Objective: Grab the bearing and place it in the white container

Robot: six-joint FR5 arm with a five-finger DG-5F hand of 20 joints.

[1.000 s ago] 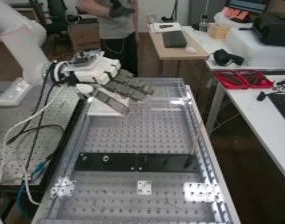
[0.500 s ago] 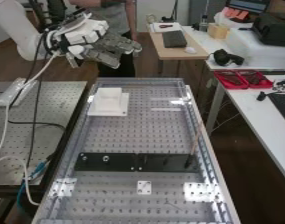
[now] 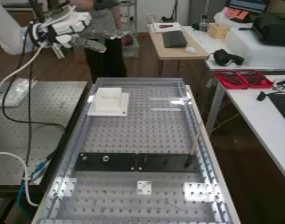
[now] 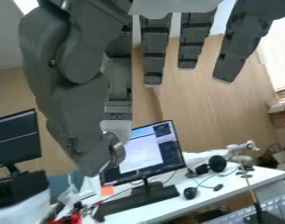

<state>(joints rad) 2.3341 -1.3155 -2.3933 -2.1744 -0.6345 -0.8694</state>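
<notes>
Hand [image 3: 71, 25] is raised at far left, dark grey segmented fingers [image 4: 153, 52] straight and spread open. White container [image 3: 109, 104], smooth, blocky, on squarish base, sits far left on perforated metal bench [image 3: 149, 135]. Nearer, small round metallic ring [image 3: 105, 158], maybe the bearing, can't confirm, lies at left on flat black plate [image 3: 119, 165]. Thin rod [image 3: 195, 142] leans at right.

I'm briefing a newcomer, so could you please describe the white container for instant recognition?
In the high view, find the middle bench, far left corner. The white container there is a squarish block on a wider base, unlike the flat black strip nearer the camera.
</notes>
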